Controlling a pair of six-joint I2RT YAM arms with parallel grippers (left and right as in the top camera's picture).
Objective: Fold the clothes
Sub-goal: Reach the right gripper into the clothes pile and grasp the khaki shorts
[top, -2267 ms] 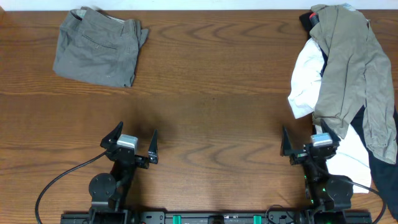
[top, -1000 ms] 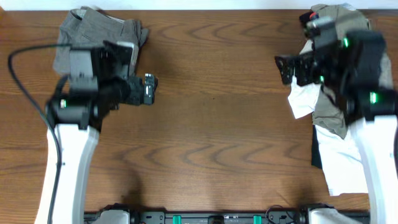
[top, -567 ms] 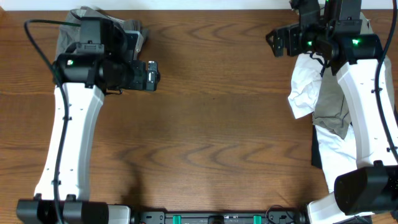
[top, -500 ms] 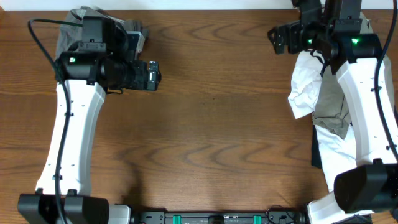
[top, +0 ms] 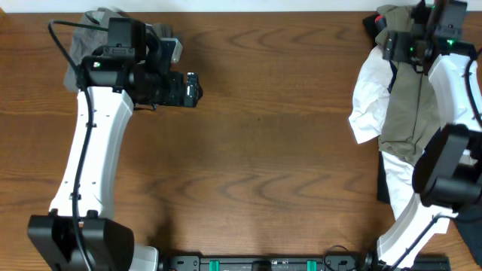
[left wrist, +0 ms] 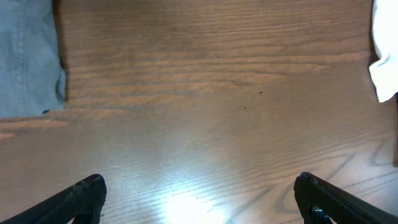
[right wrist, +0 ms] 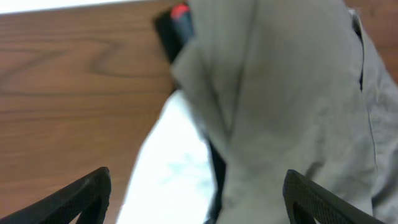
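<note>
Right claw [right wrist: 198, 180] is closing, still empty, above the khaki shorts [right wrist: 292, 93]; left claw [left wrist: 199, 182], open and empty, hangs over the worktop [left wrist: 186, 124].

Khaki shorts [right wrist: 292, 106] blurred and edge-cropped in right wrist view

Rumpled khaki shorts [top: 403, 105], far right

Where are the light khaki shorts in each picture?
Overhead: khaki shorts at top right, draped over the white T-shirt.
Left wrist: not in it.
Right wrist: filling the middle and right.
Shared landmark: the white T-shirt, at the left wrist view's right edge and the right wrist view's lower middle.
</note>
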